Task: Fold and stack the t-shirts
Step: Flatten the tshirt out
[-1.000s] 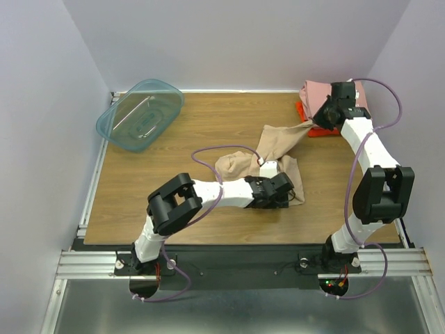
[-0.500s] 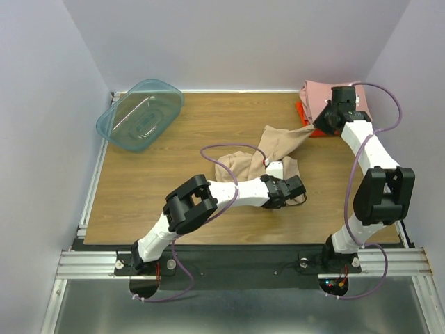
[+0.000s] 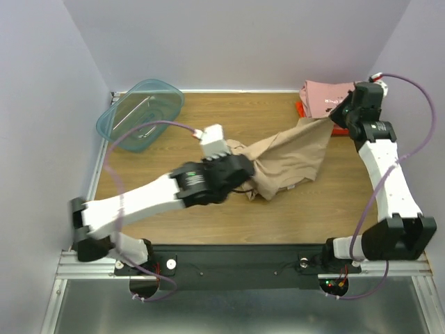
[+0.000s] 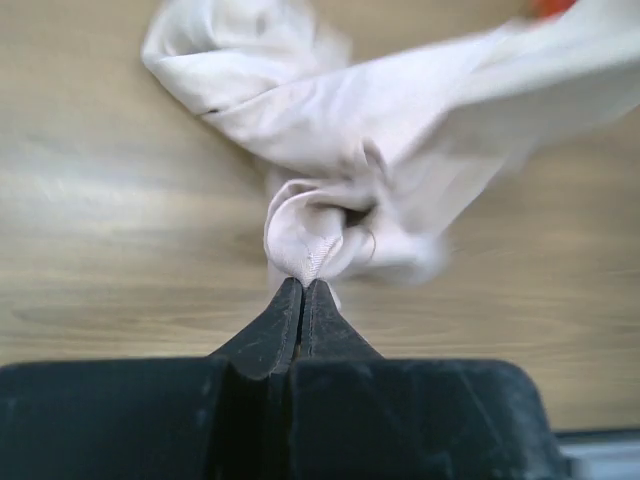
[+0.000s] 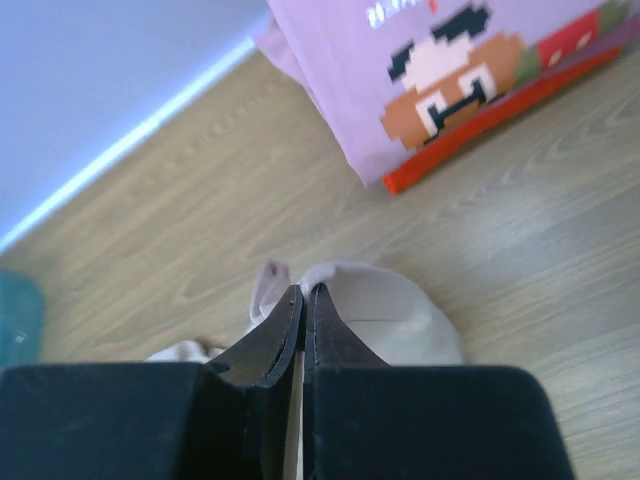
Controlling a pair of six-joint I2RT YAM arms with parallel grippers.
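The tan t-shirt (image 3: 288, 158) hangs stretched above the table between both arms. My left gripper (image 3: 240, 169) is shut on a bunched hem of it (image 4: 310, 245) at the shirt's left end. My right gripper (image 3: 332, 120) is shut on the shirt's upper right corner (image 5: 385, 315). The pink t-shirt (image 3: 325, 97) with its pixel cartoon print (image 5: 450, 70) lies folded at the back right, on top of the red-orange t-shirt (image 3: 300, 109), whose edge (image 5: 470, 135) shows under it.
A translucent teal tub (image 3: 139, 115) sits at the back left corner. Grey walls close in the table on three sides. The wooden tabletop (image 3: 175, 218) ends at a metal rail (image 3: 236, 261) along the near edge.
The left gripper shut on the tan shirt and swung up and left with it. The right arm lifted back and right, so the crumpled shirt now hangs spread between them.
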